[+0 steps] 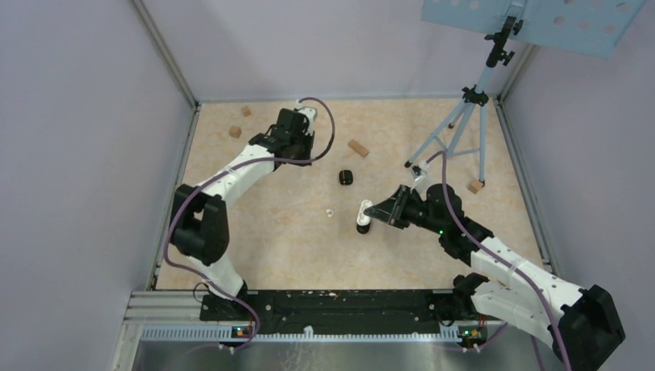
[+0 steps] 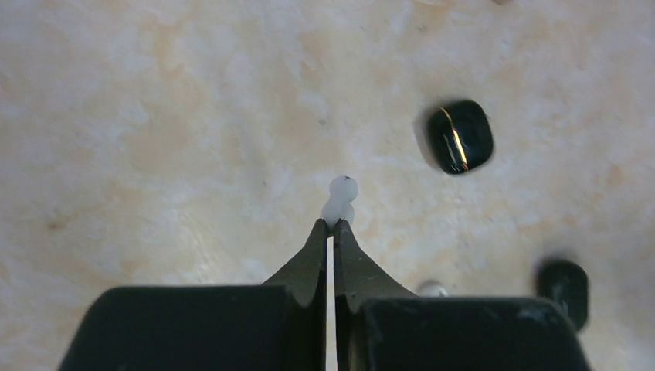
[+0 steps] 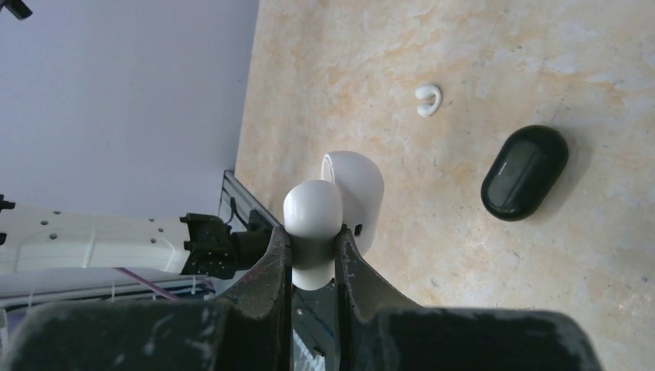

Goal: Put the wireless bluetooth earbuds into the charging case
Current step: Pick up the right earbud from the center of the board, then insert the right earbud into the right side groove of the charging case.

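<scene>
My left gripper (image 2: pixel 333 224) is shut on a small white earbud (image 2: pixel 341 197), pinched by its end at the very fingertips so most of it sticks out ahead. From above, that gripper (image 1: pixel 306 117) sits at the far middle of the table. My right gripper (image 3: pixel 313 236) is shut on the white charging case (image 3: pixel 317 212), whose other half (image 3: pixel 357 193) stands open beside it. In the top view this case (image 1: pixel 362 216) is near the table's centre. A second white earbud (image 3: pixel 427 99) lies loose on the table (image 1: pixel 328 212).
A closed black case (image 1: pixel 345 177) lies between the two grippers (image 3: pixel 525 171) (image 2: pixel 460 136). Tan wooden blocks (image 1: pixel 358 148) are scattered at the back and right. A tripod (image 1: pixel 463 127) stands at the back right. Grey walls enclose the table.
</scene>
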Controlling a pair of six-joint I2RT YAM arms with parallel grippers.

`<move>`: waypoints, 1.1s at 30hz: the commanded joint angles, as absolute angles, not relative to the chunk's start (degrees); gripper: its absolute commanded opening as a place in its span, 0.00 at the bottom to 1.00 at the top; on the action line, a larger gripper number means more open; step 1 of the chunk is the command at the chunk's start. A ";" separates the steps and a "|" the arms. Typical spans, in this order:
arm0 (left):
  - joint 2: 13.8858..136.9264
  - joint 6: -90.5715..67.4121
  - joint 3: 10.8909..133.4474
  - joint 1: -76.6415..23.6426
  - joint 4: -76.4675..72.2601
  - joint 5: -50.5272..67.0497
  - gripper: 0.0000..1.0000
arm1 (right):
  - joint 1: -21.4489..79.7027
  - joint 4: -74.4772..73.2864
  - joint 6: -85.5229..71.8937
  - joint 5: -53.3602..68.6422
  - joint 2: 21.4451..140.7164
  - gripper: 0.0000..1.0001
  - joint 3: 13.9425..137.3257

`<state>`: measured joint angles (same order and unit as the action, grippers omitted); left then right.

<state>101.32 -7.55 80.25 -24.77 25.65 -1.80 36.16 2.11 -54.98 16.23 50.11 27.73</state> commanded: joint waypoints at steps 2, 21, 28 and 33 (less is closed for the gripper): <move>90.42 -15.28 72.22 -24.63 27.45 13.16 0.00 | 33.99 15.46 -54.41 22.45 48.83 0.00 24.27; 59.82 -40.79 49.53 -31.76 12.73 33.19 0.00 | 33.08 35.38 -58.14 32.23 54.53 0.00 17.99; 62.70 -43.60 52.21 -36.27 11.83 31.01 0.00 | 33.13 32.72 -59.68 29.44 55.56 0.00 19.04; 68.02 -40.99 58.11 -36.56 19.11 32.01 0.00 | 33.13 33.31 -59.90 29.85 55.65 0.00 18.80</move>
<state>64.66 -42.09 51.94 -36.29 15.70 31.70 33.56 30.48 -59.61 30.04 55.57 17.98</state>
